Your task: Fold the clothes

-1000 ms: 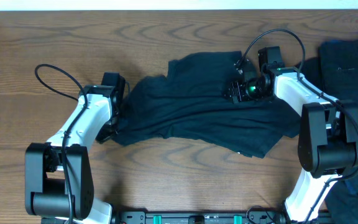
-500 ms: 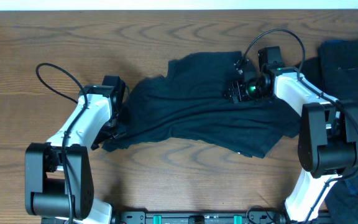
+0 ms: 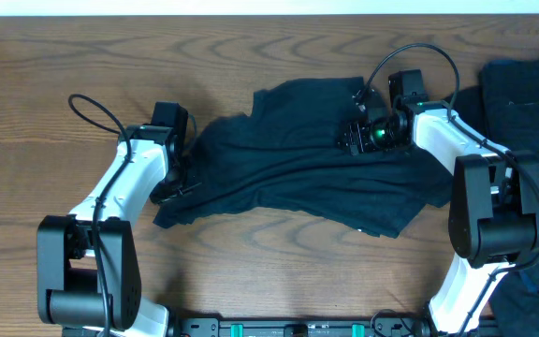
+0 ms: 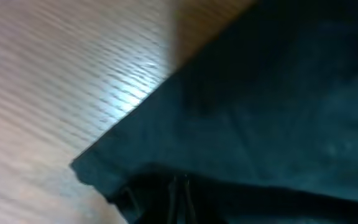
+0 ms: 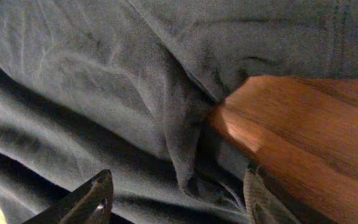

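Lying crumpled across the middle of the wooden table (image 3: 73,47): one navy garment (image 3: 288,168), the item under work. Soft matt cloth, nearly black. The outline is irregular, long axis left to right, with a flap turned up at the far side and diagonal creases through the body. Not yet folded; judged to be at an early flattening or first-fold stage.

Left gripper (image 3: 170,185): set at the garment's left edge, clenched tight. The blurred left wrist view shows a straight hem and a blunt corner against pale woodgrain, with cloth gathering toward the bottom of the picture. This is judged a pinch on the hem, placed so the edge can be drawn out or carried over. The fingertips themselves are not plainly seen.

Right gripper (image 5: 178,202): over the garment's far right part, released, nothing clamped between its fingers (image 5: 95,198). They stand wide apart above a thick rolled fold, beside a wedge of bare table where the cloth parts. The placement is judged to be for taking that fold, or for pinning that end while the left pulls.

Second dark garment (image 3: 527,84): same colour and cloth, at the table's right edge, apart from both grippers, partly hidden by the right arm (image 3: 480,197).

Handling note: limp, thin cloth. A pinch at one point will likely drag wrinkles rather than shift the whole piece.
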